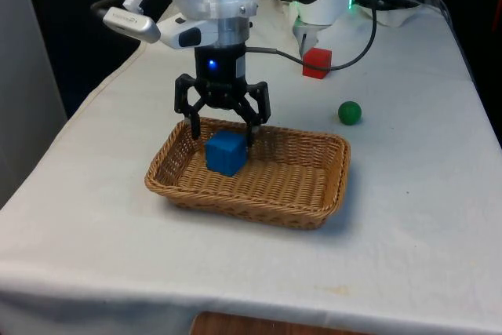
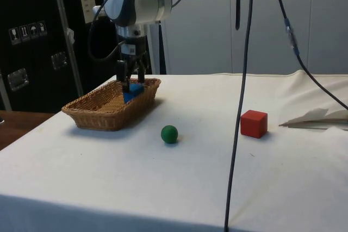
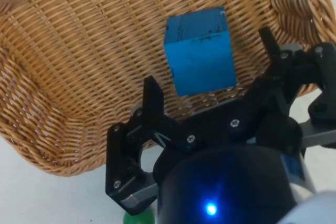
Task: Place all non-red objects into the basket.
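Note:
A blue cube (image 1: 227, 152) (image 2: 132, 94) (image 3: 199, 51) lies on the floor of the wicker basket (image 1: 259, 208) (image 2: 97, 119) (image 3: 79, 77), near its far corner. My gripper (image 1: 223, 136) (image 2: 130, 83) (image 3: 208, 61) hangs just above the cube, open, with a finger on either side and daylight between them and the cube. On the cloth beyond the basket, towards the front view's right, sits a green ball (image 1: 350, 112) (image 2: 169, 133). A red cube (image 1: 317, 63) (image 2: 254, 123) stands farther back, near the robot's base.
A black cable (image 1: 357, 51) runs over the cloth behind the red cube. In the side view, two cables (image 2: 239, 107) hang down in front of the table. Bare cloth surrounds the basket on its near side.

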Motion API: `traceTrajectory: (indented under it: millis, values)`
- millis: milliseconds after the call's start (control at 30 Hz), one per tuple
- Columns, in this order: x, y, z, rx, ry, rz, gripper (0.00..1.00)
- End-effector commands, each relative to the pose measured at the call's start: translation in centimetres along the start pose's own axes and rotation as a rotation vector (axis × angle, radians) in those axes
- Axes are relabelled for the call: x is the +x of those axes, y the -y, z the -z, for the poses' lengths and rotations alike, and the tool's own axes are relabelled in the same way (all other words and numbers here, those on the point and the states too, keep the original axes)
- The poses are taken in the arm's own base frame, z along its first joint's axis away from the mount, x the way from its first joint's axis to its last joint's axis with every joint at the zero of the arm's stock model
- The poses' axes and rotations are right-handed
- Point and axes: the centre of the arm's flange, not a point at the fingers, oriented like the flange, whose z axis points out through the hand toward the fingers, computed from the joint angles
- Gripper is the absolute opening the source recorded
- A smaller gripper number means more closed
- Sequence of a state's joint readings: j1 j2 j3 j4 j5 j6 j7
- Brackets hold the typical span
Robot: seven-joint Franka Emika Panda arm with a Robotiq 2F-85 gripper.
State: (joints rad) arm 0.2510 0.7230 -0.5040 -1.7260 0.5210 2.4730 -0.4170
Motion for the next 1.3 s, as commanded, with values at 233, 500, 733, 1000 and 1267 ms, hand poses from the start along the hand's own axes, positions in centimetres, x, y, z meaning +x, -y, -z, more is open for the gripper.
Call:
traceTrajectory:
  millis: [233, 500, 733, 1000, 1267]
  values:
    - [0.5, -0.2, 1.8, 0.001, -0.007, 0.0, 1.0]
    - [0.9, -0.4, 4.5, 0.012, -0.014, 0.004, 1.0]
    - [0.9, -0.5, 6.7, 0.023, -0.012, 0.008, 1.0]
    - [0.3, -0.4, 9.1, 0.035, 0.008, 0.014, 1.0]
    - [-0.6, -0.5, 11.2, 0.046, 0.03, 0.017, 1.0]
